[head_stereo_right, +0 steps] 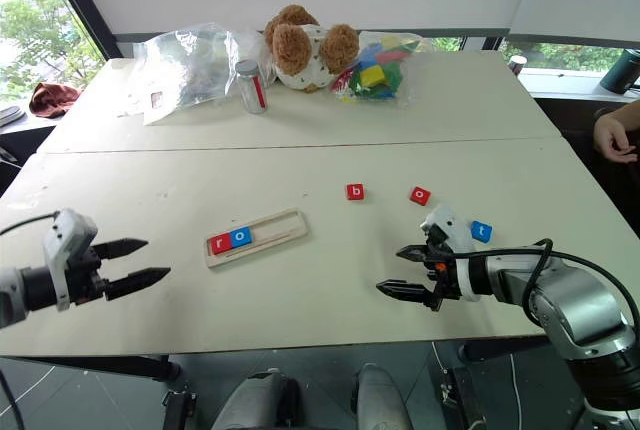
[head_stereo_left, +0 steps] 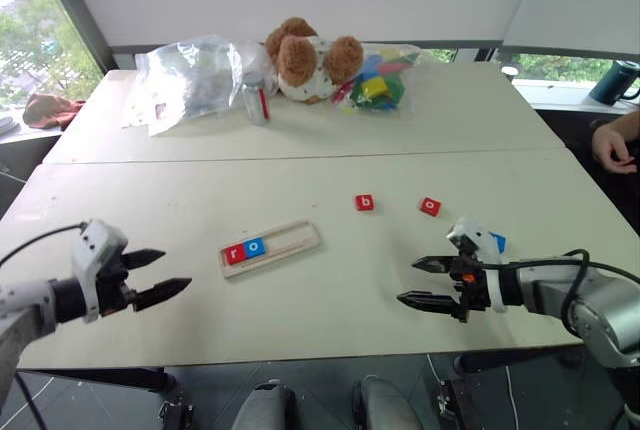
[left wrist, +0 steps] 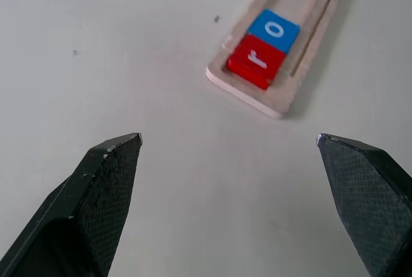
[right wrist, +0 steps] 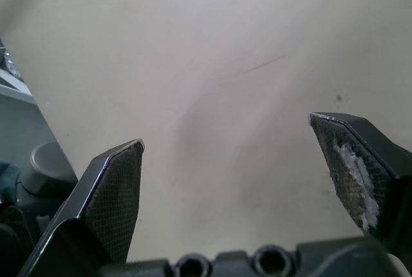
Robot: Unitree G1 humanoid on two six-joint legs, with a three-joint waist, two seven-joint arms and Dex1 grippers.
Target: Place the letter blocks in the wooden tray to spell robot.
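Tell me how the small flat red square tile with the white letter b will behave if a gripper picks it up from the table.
The red b tile looks rigid and lies flat, so it should not roll. It is thin and low on the smooth pale table, so fingers may slide it before gripping. It probably weighs little.

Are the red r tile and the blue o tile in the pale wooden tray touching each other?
Touching. The left wrist view shows the red r tile and blue o tile edge to edge, no gap, in the wooden tray.

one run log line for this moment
tray: red r, blue o | table: b, red o, t | left gripper open | right gripper open
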